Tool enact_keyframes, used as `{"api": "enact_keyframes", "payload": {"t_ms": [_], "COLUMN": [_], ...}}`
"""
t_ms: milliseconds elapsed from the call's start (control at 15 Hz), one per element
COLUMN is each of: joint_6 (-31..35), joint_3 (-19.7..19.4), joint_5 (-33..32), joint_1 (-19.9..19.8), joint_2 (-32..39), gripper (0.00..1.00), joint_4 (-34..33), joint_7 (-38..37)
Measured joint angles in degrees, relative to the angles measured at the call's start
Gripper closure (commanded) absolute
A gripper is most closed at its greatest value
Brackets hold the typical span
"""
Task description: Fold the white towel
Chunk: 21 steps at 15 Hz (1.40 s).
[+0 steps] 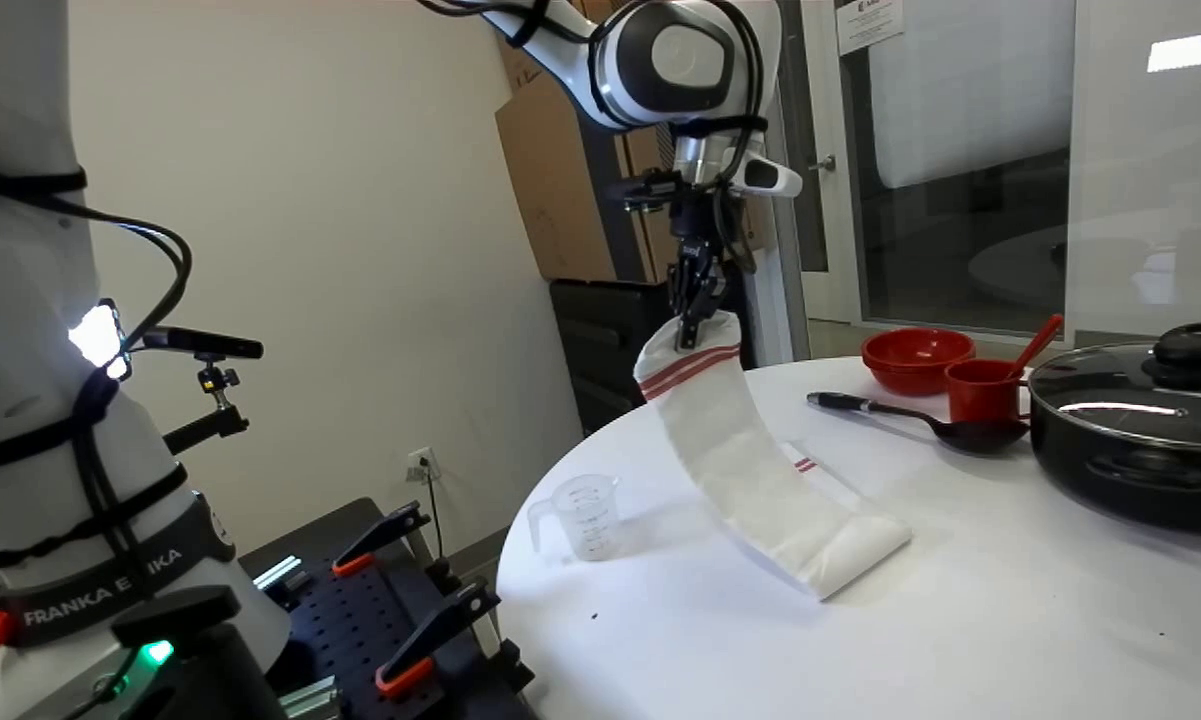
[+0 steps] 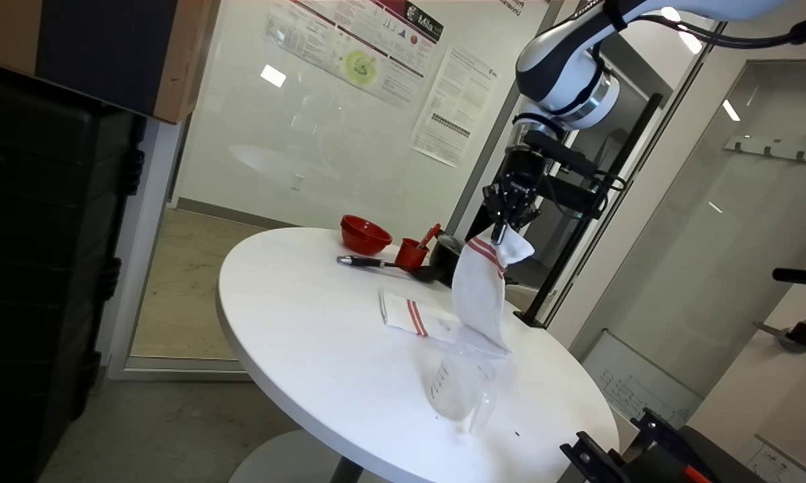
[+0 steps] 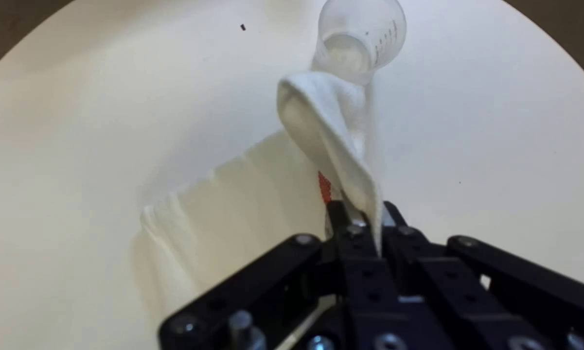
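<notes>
Background: glass wall [image 2: 221,174] w/ posters [image 2: 362,50], & in front of it a round white table [image 1: 960,640]. Robot arm [image 1: 680,60] reaches over the table; if it pulls sideways instead of lifting across, the whole cloth will prob. slide, bc nothing pins the part lying down. White towel [image 1: 725,440]: one red-striped end is up in the air, strip slopes to a bend on the table, other striped end lies flat. Seems mid-fold; ends could meet crooked, since the raised strip slants & a loose corner droops. Black pot [image 1: 1140,465] sits well apart, so low risk. Black serving spoon [image 1: 975,436] lies nr the flat end; fold carried too far = it gets nudged. Gripper [image 1: 687,335] is clamped on the raised end, pinching approx. one spot of the edge; thin, soft fabric may slip or bunch if jerked. Meas. cup [image 1: 587,515] stands nr the raised end, apart from it; it's prob. light, so a low swing that way could tip it. Dark speck [image 3: 243,27] on the table: too small to ID, might mark cloth dragged over it.
</notes>
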State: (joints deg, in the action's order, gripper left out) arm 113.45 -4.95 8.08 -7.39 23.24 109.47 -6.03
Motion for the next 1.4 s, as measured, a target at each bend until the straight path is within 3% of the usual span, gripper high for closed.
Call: {"api": "enact_keyframes", "payload": {"t_ms": [467,1000,1400], "joint_6": [0.0,-0.3,-0.9], "joint_3": [-0.1,-0.8,-1.4], "joint_5": [12.0,24.2,28.3], "joint_1": [-5.2,-11.1,-12.2], "joint_2": [-0.2,-1.2,-1.2], "gripper": [0.99,0.99,0.99], "joint_4": [-1.0,-1.0,-1.1], "joint_7": [1.9,9.3,10.7]}}
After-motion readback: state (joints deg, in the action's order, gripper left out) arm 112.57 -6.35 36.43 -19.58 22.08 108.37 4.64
